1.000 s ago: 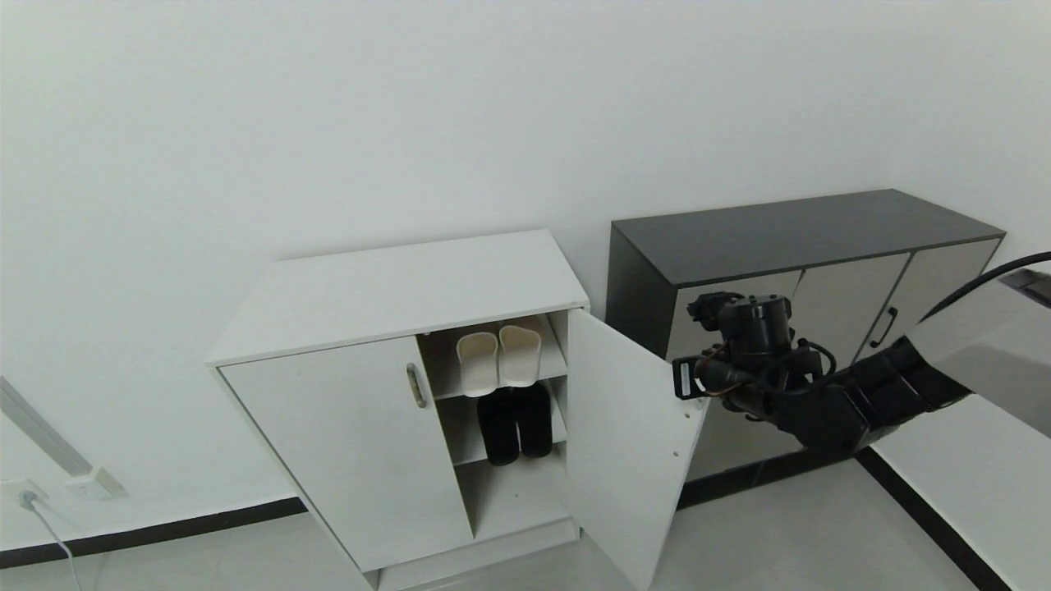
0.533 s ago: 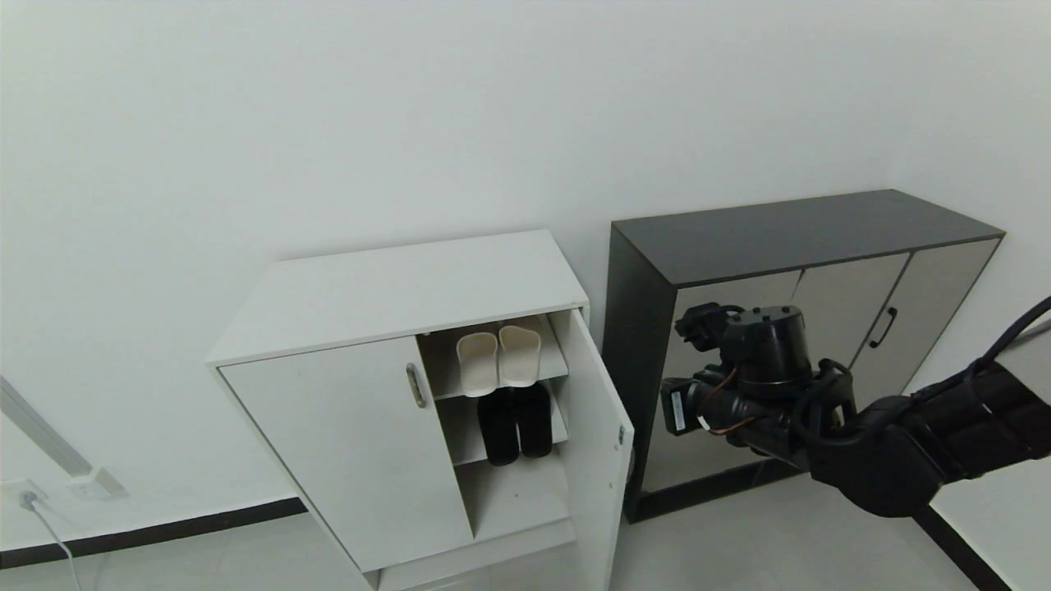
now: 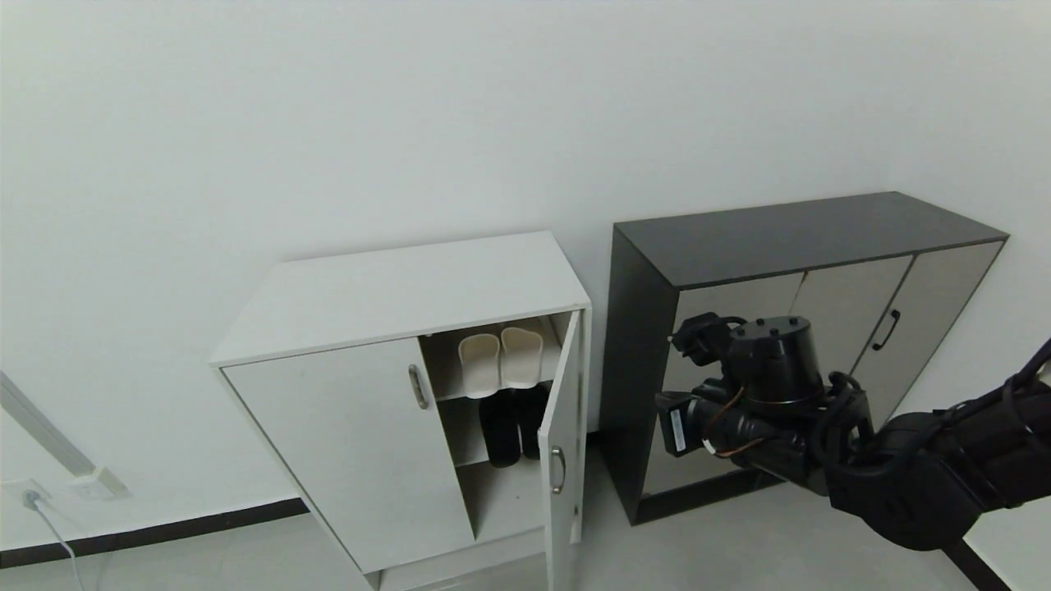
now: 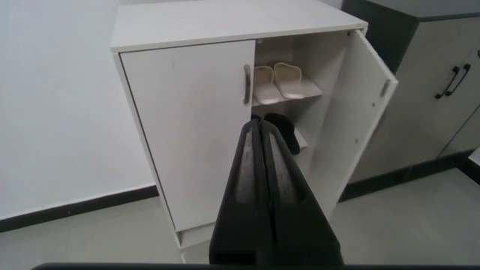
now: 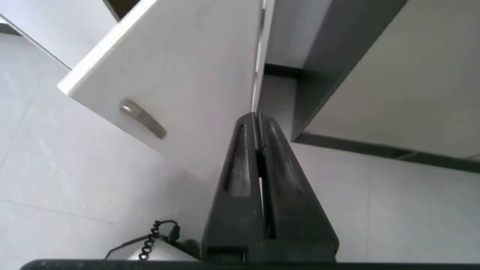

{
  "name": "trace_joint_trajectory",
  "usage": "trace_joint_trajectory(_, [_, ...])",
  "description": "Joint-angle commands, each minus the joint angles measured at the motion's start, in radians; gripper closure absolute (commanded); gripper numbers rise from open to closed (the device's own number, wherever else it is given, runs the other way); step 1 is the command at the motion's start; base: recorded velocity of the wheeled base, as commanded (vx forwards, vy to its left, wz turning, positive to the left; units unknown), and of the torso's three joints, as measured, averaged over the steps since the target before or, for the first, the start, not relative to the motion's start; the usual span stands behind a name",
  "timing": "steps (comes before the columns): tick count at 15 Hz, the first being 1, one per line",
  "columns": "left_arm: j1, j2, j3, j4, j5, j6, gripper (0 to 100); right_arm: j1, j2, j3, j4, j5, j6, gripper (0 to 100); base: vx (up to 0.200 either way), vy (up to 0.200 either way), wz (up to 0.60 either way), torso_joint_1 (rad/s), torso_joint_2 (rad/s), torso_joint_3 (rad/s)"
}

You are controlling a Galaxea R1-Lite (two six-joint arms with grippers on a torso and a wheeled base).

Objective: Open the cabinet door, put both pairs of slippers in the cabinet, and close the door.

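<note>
**White wall, cabinet door ajar**

Against the wall, the cabinet (image 3: 394,287) has its right door (image 3: 562,443) partly open. White slippers (image 3: 501,359) sit on the top shelf, black slippers (image 3: 513,427) below. The right wrist view shows the right gripper (image 5: 259,120) closed and empty by the door's outer face. The left wrist view shows the left gripper (image 4: 259,121) closed and empty before the cabinet.

Nothing legible is showing anywhere; a small white label (image 3: 678,429) is sitting on the right arm's wrist, its print too small to read.
</note>
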Motion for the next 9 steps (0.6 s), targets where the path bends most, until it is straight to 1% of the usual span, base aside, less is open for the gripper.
trace_joint_trajectory(1, [0.0, 0.001, -0.001, 0.0, 0.0, -0.001, 100, 0.004, -0.002, 0.004, -0.001, 0.002, 0.0, 100, 0.0, 0.0, 0.6, -0.002, 0.0, 0.002])
trace_joint_trajectory(3, [0.0, 0.001, 0.001, 0.0, 0.0, -0.001, 100, 0.004, -0.005, 0.015, -0.004, 0.034, 0.0, 100, 0.0, 0.0, 0.6, 0.015, 0.0, 0.0])
trace_joint_trajectory(4, [0.0, 0.001, -0.001, 0.0, 0.0, -0.001, 100, 0.004, -0.01, 0.039, -0.042, 0.085, 0.0, 100, 0.0, 0.0, 0.0, 0.0, 0.0, 0.0])
trace_joint_trajectory(6, [0.0, 0.001, -0.001, -0.001, 0.0, -0.001, 100, 0.003, 0.003, 0.061, -0.093, 0.083, -0.001, 100, 0.0, 0.0, 0.0, 0.0, 0.0, 0.0])
trace_joint_trajectory(9, [0.0, 0.001, 0.001, -0.001, 0.002, -0.002, 100, 0.003, 0.001, 0.104, -0.099, 0.081, -0.034, 100, 0.0, 0.0, 0.0, 0.0, 0.0, 0.0])
